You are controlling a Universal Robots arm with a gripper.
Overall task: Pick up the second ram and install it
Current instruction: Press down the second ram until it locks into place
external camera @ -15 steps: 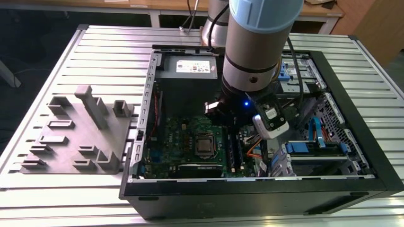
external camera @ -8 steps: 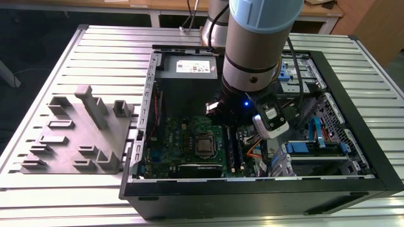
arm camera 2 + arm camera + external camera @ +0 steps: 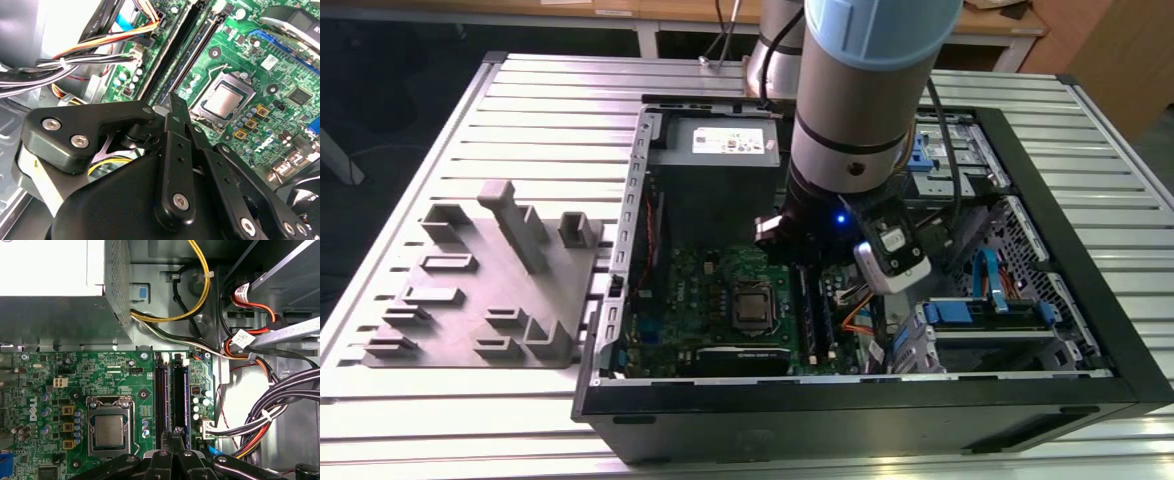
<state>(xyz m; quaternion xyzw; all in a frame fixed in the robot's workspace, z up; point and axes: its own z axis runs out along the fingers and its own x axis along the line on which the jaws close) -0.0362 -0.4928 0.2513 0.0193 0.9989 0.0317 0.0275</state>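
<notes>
Briefly, items run from the exterior view's left to the exterior view's right.

- Slatted metal table point(image 3: 480, 100): carries everything noted below.
- Grey plastic fixture point(image 3: 480, 290): lies flat on the table beside the computer case, with several upright slabs.
- Open computer case point(image 3: 881, 395): lies on its side with the interior exposed.
- Green motherboard point(image 3: 707, 300): sits on the case floor, with the processor socket point(image 3: 754, 310) point(image 3: 109, 430) near its middle.
- Power supply box point(image 3: 714, 165): sits in the case, just beyond the motherboard.
- Second ram point(image 3: 179, 390): a dark blue-green strip standing on edge in the memory slot farther from the processor, beside a neighbouring slot point(image 3: 161, 390). It appears seated along its length; whether it is fully latched cannot be told.
- Gripper point(image 3: 174, 432) point(image 3: 172, 102): reaches down inside the case over the two memory slots. Its jaws are fully shut, and nothing is visibly held between them. Contact with the stick cannot be confirmed.
- Robot arm point(image 3: 854, 100): descends steeply into the case.
- Bundled cables point(image 3: 270, 410): lie just beside the slots, away from the processor.
- Blue drive latches point(image 3: 987, 285): sit in the drive bay.
</notes>
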